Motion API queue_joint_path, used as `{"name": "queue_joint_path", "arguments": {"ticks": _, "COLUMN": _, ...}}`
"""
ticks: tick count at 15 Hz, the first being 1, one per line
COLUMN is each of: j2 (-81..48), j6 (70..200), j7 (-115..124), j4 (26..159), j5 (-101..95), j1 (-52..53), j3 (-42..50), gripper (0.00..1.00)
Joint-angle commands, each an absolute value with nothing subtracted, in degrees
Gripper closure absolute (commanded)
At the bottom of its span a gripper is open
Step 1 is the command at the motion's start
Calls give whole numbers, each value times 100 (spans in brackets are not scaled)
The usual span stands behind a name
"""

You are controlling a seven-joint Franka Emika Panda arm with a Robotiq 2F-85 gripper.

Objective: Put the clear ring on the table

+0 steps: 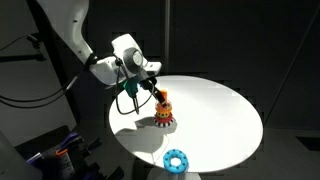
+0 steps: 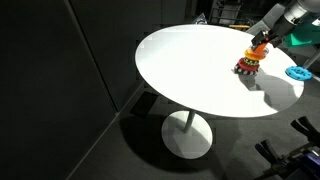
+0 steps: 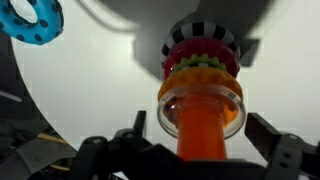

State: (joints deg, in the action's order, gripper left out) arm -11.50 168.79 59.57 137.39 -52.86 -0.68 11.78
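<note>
The ring-stacking toy stands on the round white table, which shows in both exterior views. In the wrist view the clear ring sits on top of the stack, around the orange post. Green, pink and black-and-white rings lie under it. My gripper is open right above the toy, with one finger on each side of the clear ring and a gap on both sides. It also shows over the toy in both exterior views.
A blue ring with dark spots lies on the table near its edge, apart from the toy; it also shows in the wrist view and an exterior view. Dark curtains and equipment surround the table.
</note>
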Motion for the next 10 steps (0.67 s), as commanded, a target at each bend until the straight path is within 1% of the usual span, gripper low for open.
{"name": "queue_joint_path", "arguments": {"ticks": 1, "j2": -1265, "j6": 16888, "j7": 6292, "j4": 13601, "j5": -5612, "j1": 33, "j3": 1285, "gripper": 0}}
{"name": "queue_joint_path", "arguments": {"ticks": 10, "j2": -1360, "j6": 17113, "j7": 6419, "j4": 13640, "j5": -5682, "j1": -69, "j3": 1226, "gripper": 0}}
